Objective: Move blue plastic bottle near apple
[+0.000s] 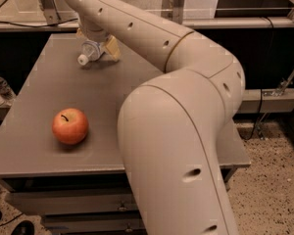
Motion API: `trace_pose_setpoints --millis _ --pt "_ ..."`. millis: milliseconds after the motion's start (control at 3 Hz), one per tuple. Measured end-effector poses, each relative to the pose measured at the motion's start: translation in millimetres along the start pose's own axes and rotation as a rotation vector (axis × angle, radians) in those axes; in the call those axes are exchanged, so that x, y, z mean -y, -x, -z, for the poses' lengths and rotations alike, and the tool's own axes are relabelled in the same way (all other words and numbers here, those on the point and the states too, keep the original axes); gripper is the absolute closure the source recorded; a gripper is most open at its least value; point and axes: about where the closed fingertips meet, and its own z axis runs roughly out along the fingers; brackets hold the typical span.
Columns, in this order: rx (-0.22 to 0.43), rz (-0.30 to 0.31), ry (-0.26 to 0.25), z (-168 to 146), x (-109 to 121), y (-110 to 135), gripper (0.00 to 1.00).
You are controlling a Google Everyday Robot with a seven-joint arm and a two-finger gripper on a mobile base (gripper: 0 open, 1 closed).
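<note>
The blue plastic bottle [89,52] lies on its side at the back of the grey table [49,87], left of centre, its white cap pointing toward me. Only the cap and neck end show; the rest is hidden under my gripper. My gripper [96,45] sits right over the bottle, straddling it low on the table. The apple [70,126], red-orange with a short dark stem, stands near the table's front left, well apart from the bottle and the gripper.
My large beige arm [186,131] covers the table's right half and reaches across to the back. A small bottle [0,85] stands off the table's left edge. A dark rail and metal frames run behind the table.
</note>
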Motion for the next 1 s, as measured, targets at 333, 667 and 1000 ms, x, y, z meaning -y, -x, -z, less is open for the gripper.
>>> trace_pose_setpoints --millis 333,667,1000 --pt "-0.009 0.032 0.013 -1 0 1 0.41" --pt "-0.016 0.029 0.013 4 -1 -3 0.64" --pt "-0.020 0.007 0.004 14 -5 -9 0.88"
